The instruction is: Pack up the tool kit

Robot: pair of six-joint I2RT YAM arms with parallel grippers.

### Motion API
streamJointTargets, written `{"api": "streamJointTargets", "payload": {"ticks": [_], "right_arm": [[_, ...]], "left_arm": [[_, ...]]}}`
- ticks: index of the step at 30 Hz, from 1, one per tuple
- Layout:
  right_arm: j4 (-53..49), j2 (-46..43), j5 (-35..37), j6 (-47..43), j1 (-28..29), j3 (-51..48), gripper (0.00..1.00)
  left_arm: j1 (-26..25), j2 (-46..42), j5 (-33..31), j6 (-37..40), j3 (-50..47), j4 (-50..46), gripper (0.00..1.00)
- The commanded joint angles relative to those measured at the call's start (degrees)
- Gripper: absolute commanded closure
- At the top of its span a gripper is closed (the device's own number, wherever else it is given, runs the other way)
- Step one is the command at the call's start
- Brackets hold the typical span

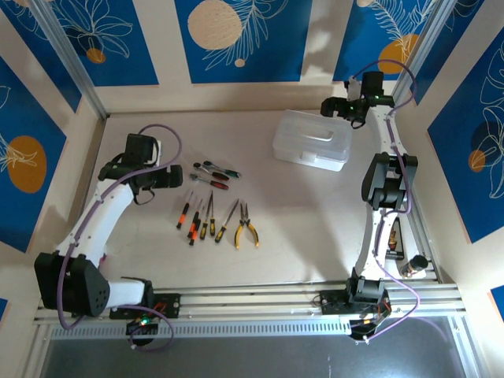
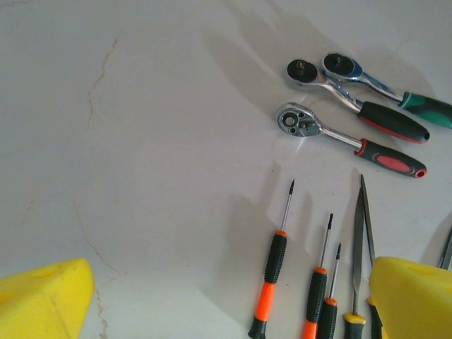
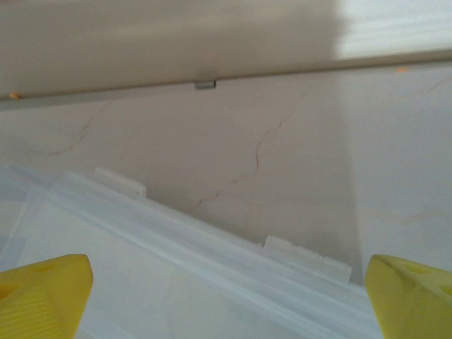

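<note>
— Where's the case?
— The clear plastic case [image 1: 312, 140] sits at the far right of the desk [image 1: 315, 213], lid down, clear handle on top.
— And the tools?
— They lie loose, well apart from it. Three ratchet wrenches [image 2: 367, 111] lie beyond a row of orange-and-black screwdrivers [image 2: 274, 263], with the yellow-handled pliers [image 1: 245, 222] at the row's right end.

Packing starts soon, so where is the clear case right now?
In the top view the clear case sits far right on the table, next to the right gripper.
</note>
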Motion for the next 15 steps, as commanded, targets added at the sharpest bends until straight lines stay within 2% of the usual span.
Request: {"api": "streamJointTargets", "payload": {"ticks": [1, 8, 15], "right_arm": [[0.4, -2.4, -4.1, -1.8, -0.1, -6.9, 0.01], [7.5, -13.4, -7.1, -0.6, 0.9, -27.3, 0.01], [11.2, -31.7, -2.9, 4.1, 6.1, -50.3, 0.01]], "left_arm": [[-0.7, -0.8, -0.6, -0.1, -0.4, -1.8, 0.0], [-1.7, -1.7, 0.8, 0.6, -0.3, -1.5, 0.0], [-7.5, 0.6, 0.7, 0.2, 1.8, -0.8, 0.0]]}}
